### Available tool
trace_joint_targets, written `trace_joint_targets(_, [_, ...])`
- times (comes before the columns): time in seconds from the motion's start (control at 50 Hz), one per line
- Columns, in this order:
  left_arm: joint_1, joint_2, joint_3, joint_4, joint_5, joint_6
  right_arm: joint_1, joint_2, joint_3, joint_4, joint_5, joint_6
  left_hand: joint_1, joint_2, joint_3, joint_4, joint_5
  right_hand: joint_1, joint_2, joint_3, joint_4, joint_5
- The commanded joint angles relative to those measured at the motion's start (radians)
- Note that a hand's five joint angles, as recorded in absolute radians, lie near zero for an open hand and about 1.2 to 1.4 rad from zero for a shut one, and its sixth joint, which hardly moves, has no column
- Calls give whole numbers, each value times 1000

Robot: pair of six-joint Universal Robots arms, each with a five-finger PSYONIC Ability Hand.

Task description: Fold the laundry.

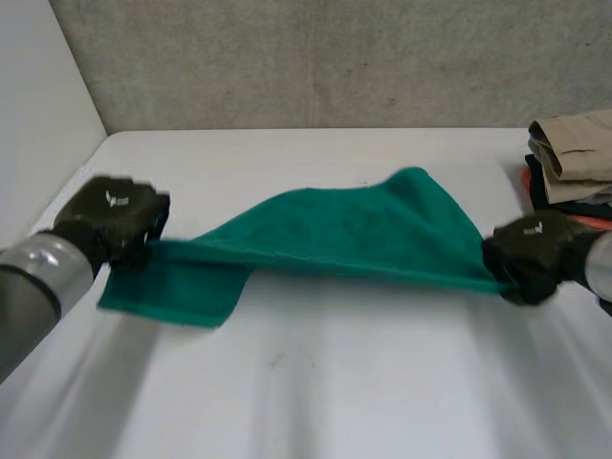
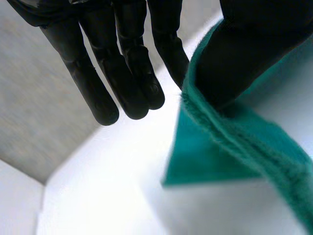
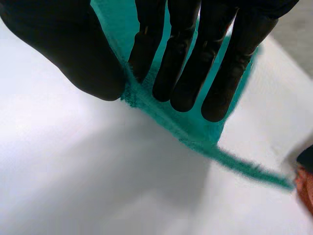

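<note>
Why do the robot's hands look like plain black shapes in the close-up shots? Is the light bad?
Left wrist view: the black left hand stands against the bright white table, so it reads as a silhouette. Right wrist view: the same goes for the right hand, while the green towel stays vivid. Head view: the light is even, with no hard glare.

No wording is showing clearly enough to be read. A small white mark (image 1: 117, 200) is sitting on the back of the black left hand (image 1: 107, 226), and a similar white emblem (image 1: 533, 229) is sitting on the black right hand (image 1: 528, 258); both are too small to make out.
</note>
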Motion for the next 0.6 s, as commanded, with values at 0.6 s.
trace_joint_targets(0.6, [-51, -452, 685, 734, -104, 234, 210, 218, -640, -705, 359, 38, 247, 198, 204, 194, 240, 401, 222, 209, 210, 231])
